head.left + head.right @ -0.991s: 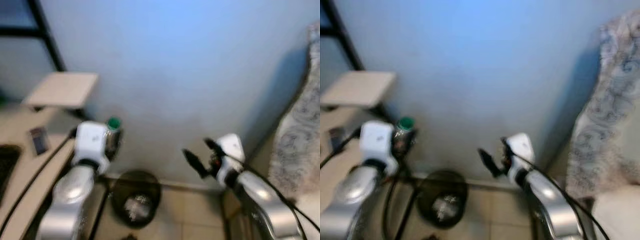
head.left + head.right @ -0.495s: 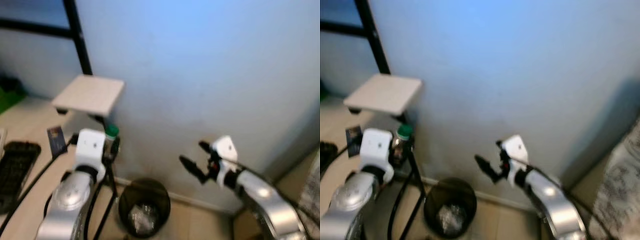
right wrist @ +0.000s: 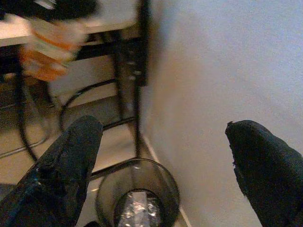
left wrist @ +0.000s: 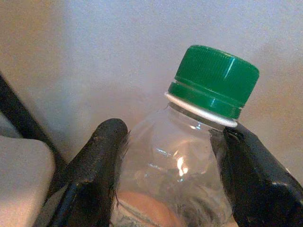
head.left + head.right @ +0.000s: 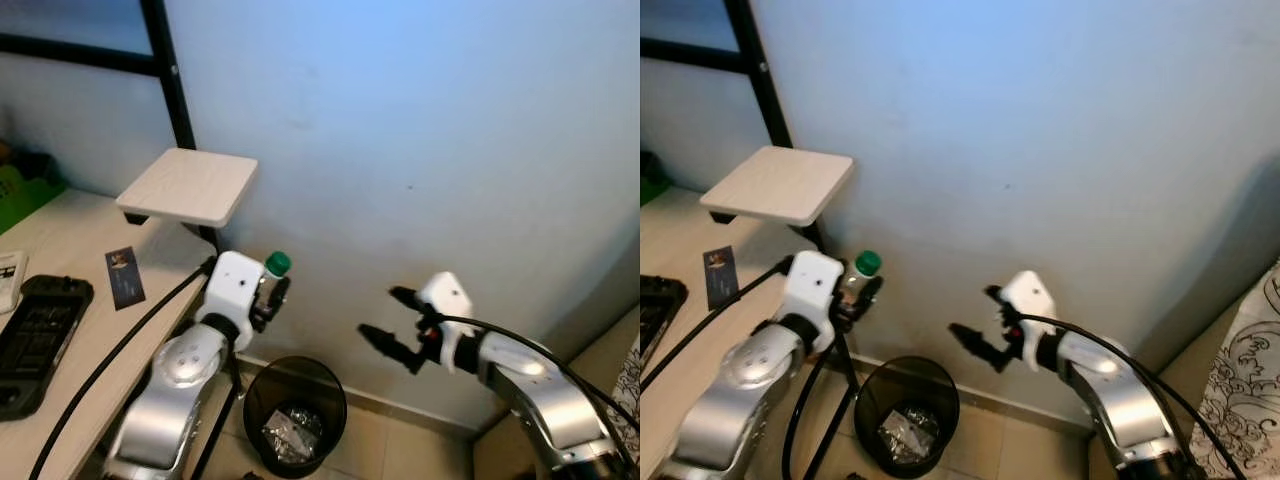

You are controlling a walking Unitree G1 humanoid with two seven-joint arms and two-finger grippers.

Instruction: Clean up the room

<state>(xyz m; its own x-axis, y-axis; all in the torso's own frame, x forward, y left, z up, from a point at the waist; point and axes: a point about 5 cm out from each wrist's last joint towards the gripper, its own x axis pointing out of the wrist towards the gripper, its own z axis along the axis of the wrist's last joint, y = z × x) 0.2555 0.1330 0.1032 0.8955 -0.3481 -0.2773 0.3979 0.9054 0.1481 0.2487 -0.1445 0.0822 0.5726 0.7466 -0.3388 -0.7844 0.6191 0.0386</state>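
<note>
Left wrist view: unreadable orange bottle label

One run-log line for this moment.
left pincer: shut on bottle, green cap | right pincer: open, empty | bin: on floor at wall, below bottle, crumpled trash inside

Bottle seemingly nearer bin.

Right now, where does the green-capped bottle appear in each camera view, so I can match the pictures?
Left eye view: bottle in the left claw, above the black bin.
Right eye view: same grip, left of centre.
Left wrist view: close up between both fingers.
Right wrist view: blurred orange label, upper corner.
Shared landmark: the bin.
</note>
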